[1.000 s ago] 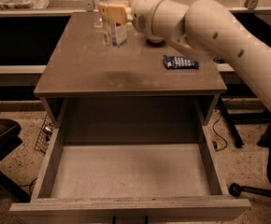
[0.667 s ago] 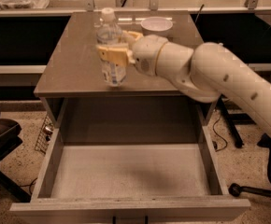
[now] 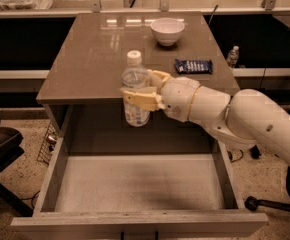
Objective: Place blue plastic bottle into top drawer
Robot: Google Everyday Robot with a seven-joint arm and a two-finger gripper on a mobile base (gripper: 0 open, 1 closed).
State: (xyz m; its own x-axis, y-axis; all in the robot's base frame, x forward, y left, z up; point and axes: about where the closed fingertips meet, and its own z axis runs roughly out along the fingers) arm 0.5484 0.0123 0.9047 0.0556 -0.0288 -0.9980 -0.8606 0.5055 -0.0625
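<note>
Gripper (image 3: pixel 136 98) clasps upright blue plastic bottle (image 3: pixel 134 78), cap up, above top drawer (image 3: pixel 135 184).

Pincer (image 3: pixel 138 93) swung forward off back of tabletop (image 3: pixel 95 54) and carried blue plastic bottle (image 3: pixel 134 77) out past front edge. Dropped lower too, so bottle ended up hanging over rear of top drawer (image 3: pixel 135 218). Arm pulled clear, and white bowl (image 3: pixel 167 30) and blue snack wrapper (image 3: pixel 193 65) came into view.

Pincer (image 3: pixel 136 90) around bottle (image 3: pixel 136 116), above top drawer (image 3: pixel 140 186)
</note>
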